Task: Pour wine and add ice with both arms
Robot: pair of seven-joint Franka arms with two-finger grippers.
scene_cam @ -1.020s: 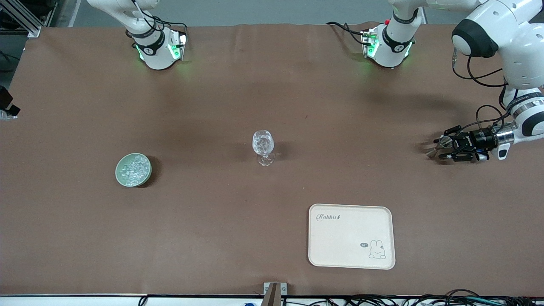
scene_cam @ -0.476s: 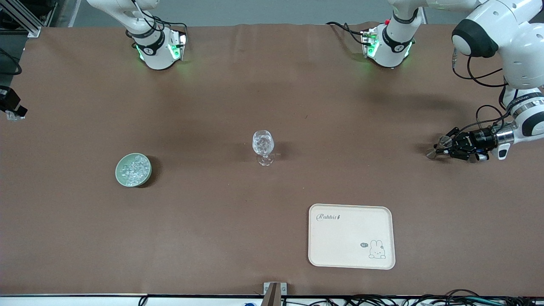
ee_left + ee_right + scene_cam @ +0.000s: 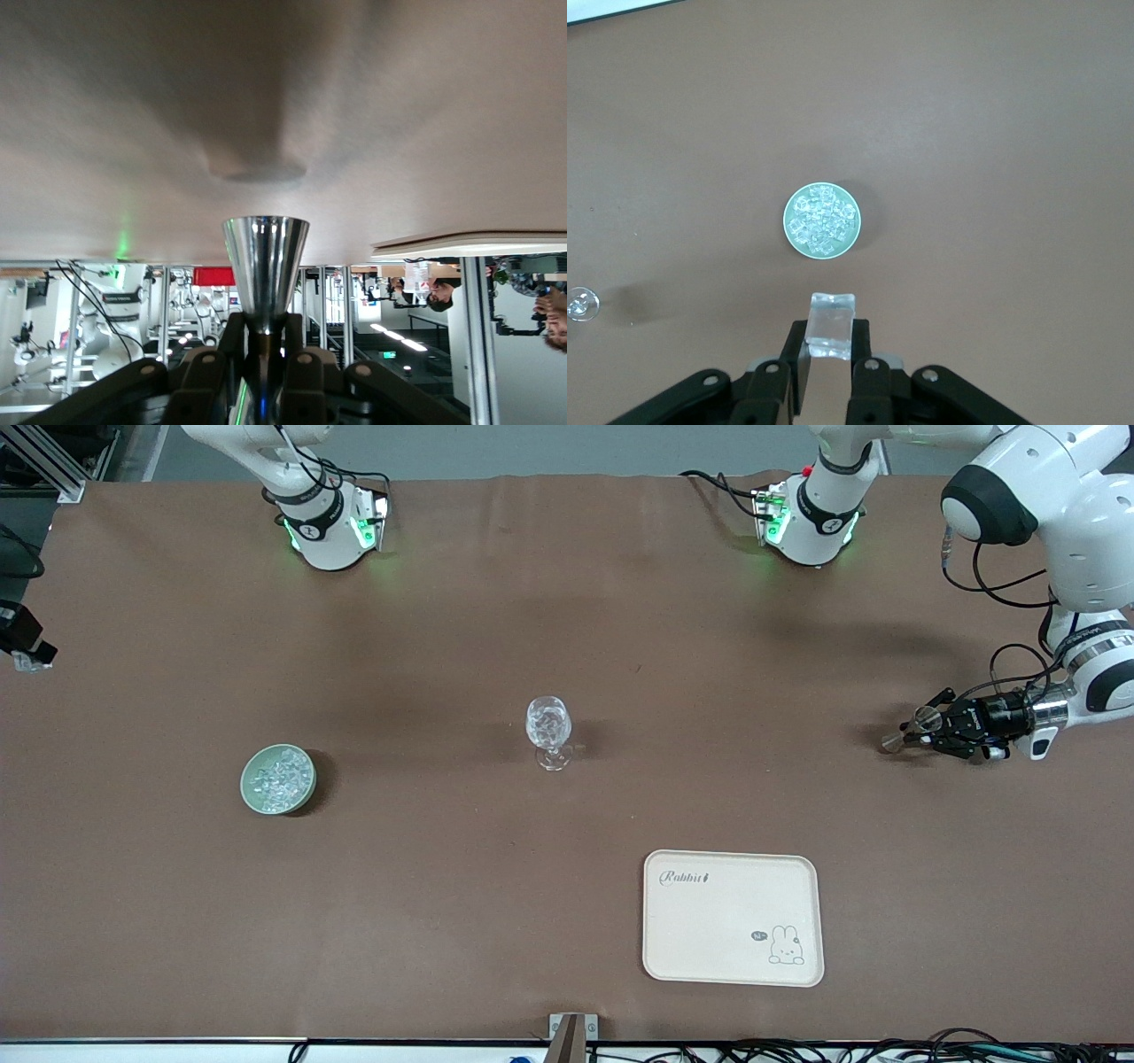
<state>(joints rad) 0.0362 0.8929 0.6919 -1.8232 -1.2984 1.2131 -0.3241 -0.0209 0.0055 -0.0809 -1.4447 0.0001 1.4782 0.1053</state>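
A clear stemmed glass (image 3: 549,731) stands mid-table. A pale green bowl (image 3: 277,779) heaped with ice (image 3: 280,776) sits toward the right arm's end. It also shows in the right wrist view (image 3: 822,220), with the glass (image 3: 582,304) off to the side. My right gripper (image 3: 30,657) is over the table's edge at the right arm's end. In its wrist view my right gripper (image 3: 830,343) is shut on one ice cube (image 3: 832,319). My left gripper (image 3: 926,731) is low over the left arm's end, shut on a small silver cone-shaped cup (image 3: 902,738). The left wrist view shows the gripper (image 3: 264,341) and the cup (image 3: 265,257).
A cream tray (image 3: 733,918) with a rabbit print lies nearer the front camera than the glass, toward the left arm's end. Both arm bases stand along the table's back edge. A brown cloth covers the table.
My left gripper's fingers have shut on the silver cup and shifted slightly. My right gripper has edged a little further into view with the ice cube.
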